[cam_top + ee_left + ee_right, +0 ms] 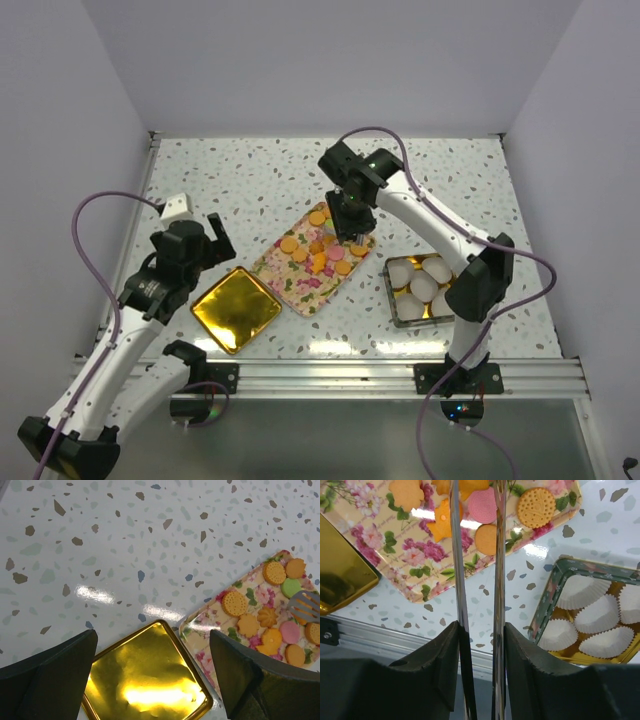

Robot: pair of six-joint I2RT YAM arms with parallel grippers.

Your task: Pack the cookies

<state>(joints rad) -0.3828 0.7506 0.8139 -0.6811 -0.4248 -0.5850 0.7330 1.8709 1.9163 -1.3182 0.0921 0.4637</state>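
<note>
Plain pale walls point(330, 60) box in a speckled white table point(250, 180). Left gripper point(150, 650) fingers apart, over gold tray point(235, 308). Cookies point(318, 245) lie on floral tray point(290, 285) just right of it. Right gripper point(480, 645) clamped on metal tongs point(457, 580), tips at cookies. Tin point(398, 300) of white paper cups point(424, 286) far right.

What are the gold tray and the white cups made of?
The gold tray looks like metal, maybe tin: it is mirror-shiny and throws the light back in bright patches. The white cups look like thin paper: dull white, with crinkly pleated sides.
</note>
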